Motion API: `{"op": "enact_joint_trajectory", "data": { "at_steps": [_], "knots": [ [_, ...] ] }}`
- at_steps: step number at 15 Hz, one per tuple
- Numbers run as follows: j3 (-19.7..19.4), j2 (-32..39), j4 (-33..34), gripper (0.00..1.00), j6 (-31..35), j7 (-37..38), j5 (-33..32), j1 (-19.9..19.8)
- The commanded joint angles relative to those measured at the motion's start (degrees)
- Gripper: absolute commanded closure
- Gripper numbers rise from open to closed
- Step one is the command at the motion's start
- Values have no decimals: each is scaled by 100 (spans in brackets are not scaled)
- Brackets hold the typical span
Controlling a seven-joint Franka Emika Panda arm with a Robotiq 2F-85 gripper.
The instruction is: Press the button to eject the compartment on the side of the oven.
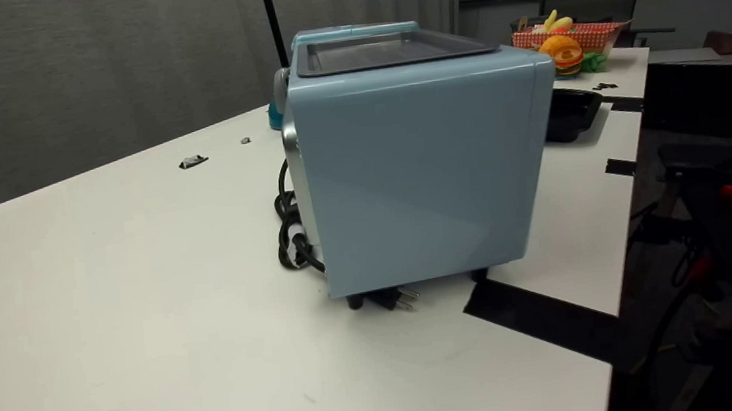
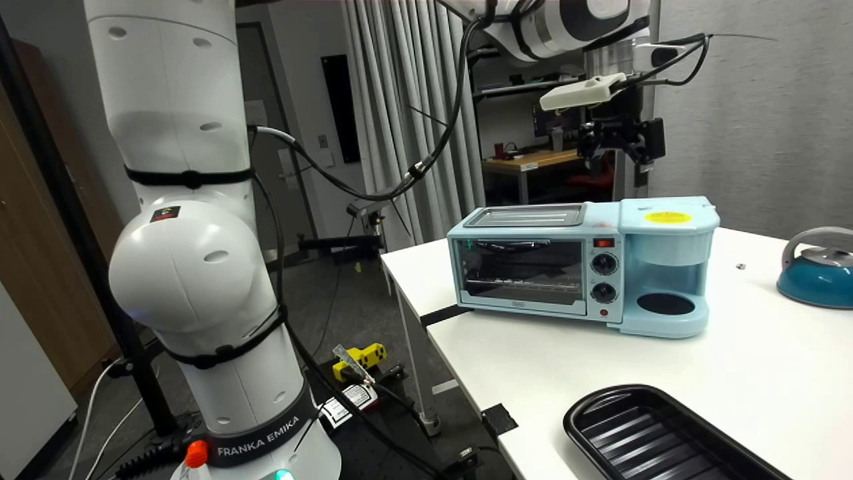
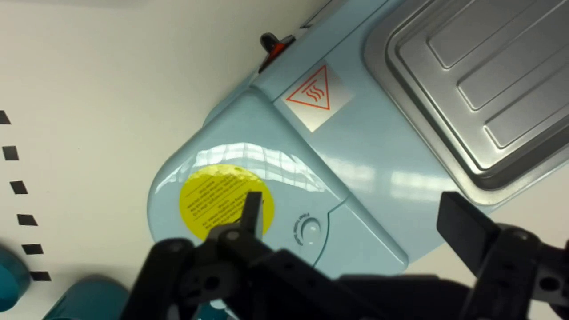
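The pale blue-grey oven (image 1: 429,173) stands on the white table and also shows in an exterior view (image 2: 523,270) with its glass door and knobs. A rounded side section (image 2: 668,250) with a yellow sticker on top adjoins it. In the wrist view the section's top (image 3: 284,173) holds a small round raised button (image 3: 310,231) with lettering around it, beside a curved seam. My gripper (image 3: 351,204) is open and empty, its fingers apart on either side of the button in this view. In an exterior view the gripper (image 2: 617,169) hangs above the oven, not touching it.
A metal tray (image 2: 526,215) lies on the oven's top. A teal kettle (image 2: 816,273) stands beyond the side section. A black ridged pan (image 2: 660,433) lies near the table's edge. Black cords (image 1: 290,232) lie behind the oven. A basket with toy food (image 1: 590,37) stands farther off.
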Motion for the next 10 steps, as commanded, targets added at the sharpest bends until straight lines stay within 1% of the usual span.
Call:
{"op": "enact_joint_trajectory", "data": {
  "at_steps": [1, 2, 3, 4, 5, 7, 8, 9, 10],
  "knots": [
    [24, 339, 437, 0, -33, 155, -57, 51],
    [24, 398, 499, 3, -31, 162, -60, 61],
    [23, 453, 555, 12, -34, 166, -65, 70],
    [20, 508, 615, 28, -29, 176, -65, 76],
    [18, 559, 670, 30, -33, 172, -69, 80],
    [12, 654, 789, 44, -45, 176, -73, 84],
    [8, 694, 839, 54, -40, 181, -66, 80],
    [5, 732, 883, 61, -20, 185, -61, 78],
    [4, 767, 924, 69, -3, 181, -57, 75]
  ]
}}
